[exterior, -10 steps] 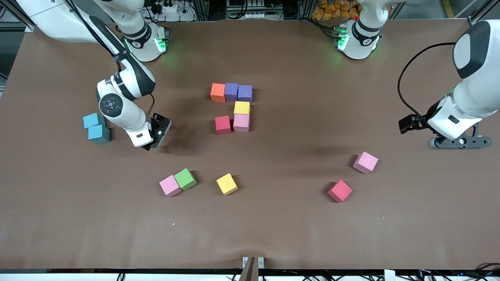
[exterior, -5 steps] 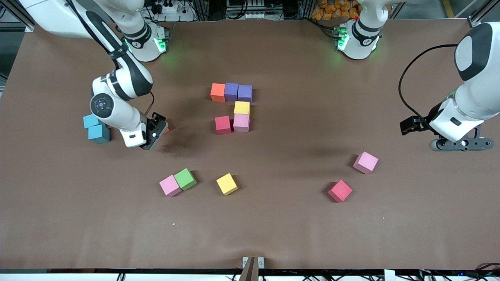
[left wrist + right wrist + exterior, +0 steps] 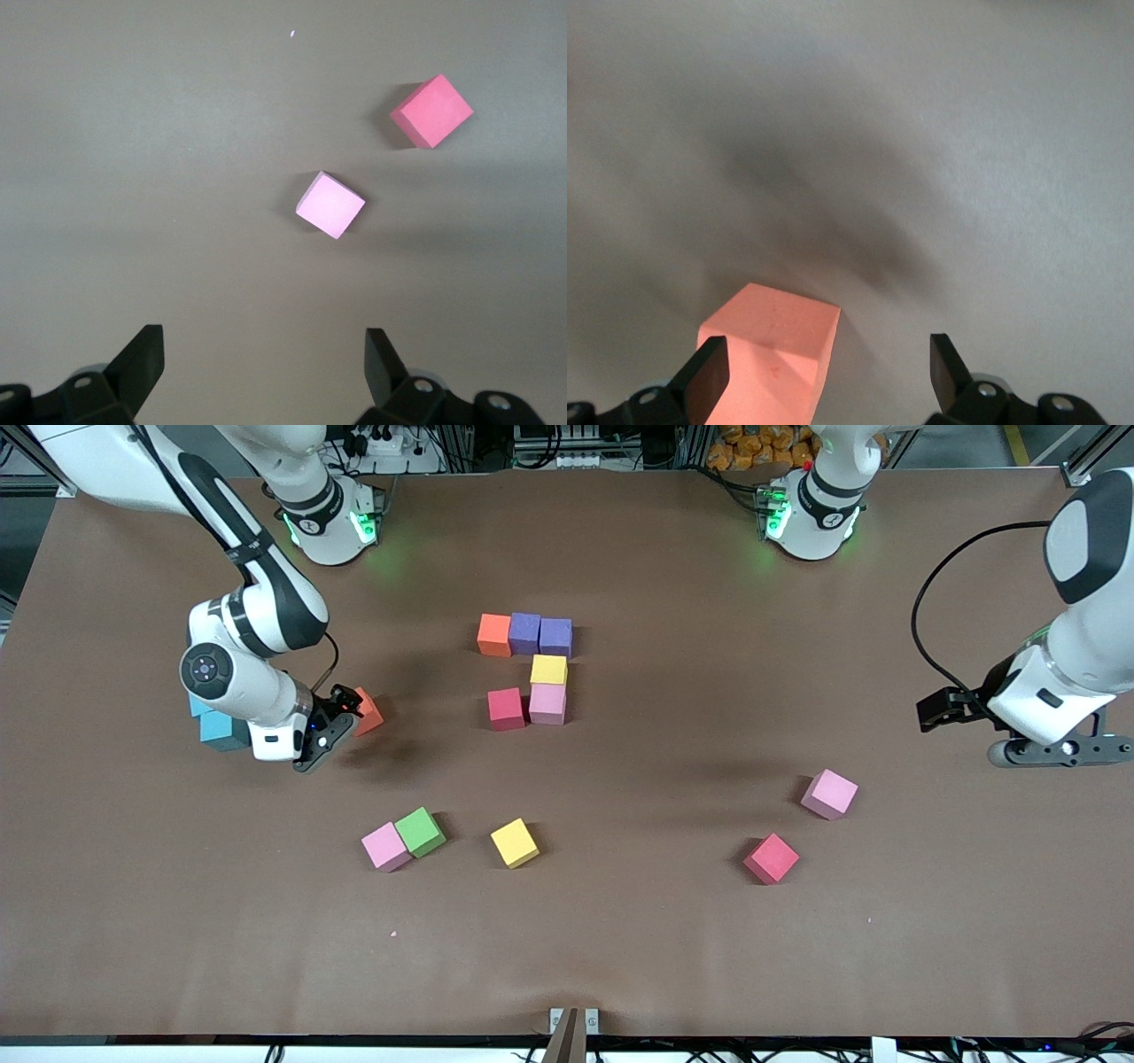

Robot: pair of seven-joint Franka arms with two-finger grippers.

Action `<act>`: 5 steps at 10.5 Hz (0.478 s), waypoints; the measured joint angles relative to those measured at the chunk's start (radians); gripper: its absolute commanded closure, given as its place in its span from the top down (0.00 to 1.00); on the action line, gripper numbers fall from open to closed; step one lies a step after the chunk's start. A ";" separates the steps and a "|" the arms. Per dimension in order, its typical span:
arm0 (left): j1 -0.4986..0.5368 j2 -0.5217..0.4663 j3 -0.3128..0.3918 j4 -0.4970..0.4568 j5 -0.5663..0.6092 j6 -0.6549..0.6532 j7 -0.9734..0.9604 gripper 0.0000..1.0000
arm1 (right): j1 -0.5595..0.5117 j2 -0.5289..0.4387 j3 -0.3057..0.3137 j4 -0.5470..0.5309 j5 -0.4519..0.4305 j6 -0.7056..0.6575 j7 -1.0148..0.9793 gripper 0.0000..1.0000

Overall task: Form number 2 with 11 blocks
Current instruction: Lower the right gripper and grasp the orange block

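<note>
A partial number 2 lies mid-table: an orange block [image 3: 494, 635] and two purple blocks [image 3: 524, 632] [image 3: 555, 637] in a row, with a yellow block [image 3: 548, 670], a pink block [image 3: 547, 703] and a red block [image 3: 506, 708] nearer the camera. A second orange block [image 3: 367, 710] [image 3: 771, 354] rests on the table below and beside my open right gripper [image 3: 330, 726] [image 3: 824, 367], close to one finger. My left gripper [image 3: 1050, 751] [image 3: 266, 354] hangs open and empty over bare table, with a pink block [image 3: 829, 794] [image 3: 330, 205] and a red block [image 3: 771, 858] [image 3: 432, 111] nearby.
A loose pink block [image 3: 385, 847], a green block [image 3: 419, 832] and a yellow block [image 3: 515, 842] lie nearer the camera than the figure. Two light-blue cubes [image 3: 221, 729] sit partly under the right arm's wrist, toward its end of the table.
The right gripper has drawn back toward the light-blue cubes, uncovering the orange block that it hid. The left arm has drifted slightly toward its own end of the table.
</note>
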 measured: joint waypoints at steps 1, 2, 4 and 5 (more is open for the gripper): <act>0.001 0.000 0.002 0.002 0.000 -0.001 0.000 1.00 | -0.018 -0.006 -0.001 -0.018 0.000 0.001 0.004 1.00; 0.001 0.000 0.002 0.004 0.000 -0.001 0.000 1.00 | -0.031 -0.023 -0.001 -0.042 0.000 0.004 0.005 1.00; 0.001 0.000 0.002 0.005 0.000 -0.001 0.000 1.00 | -0.034 -0.061 0.001 -0.085 0.007 0.004 0.031 1.00; 0.001 0.000 0.002 0.005 0.000 -0.001 0.000 1.00 | -0.034 -0.072 0.005 -0.095 0.030 -0.002 0.040 1.00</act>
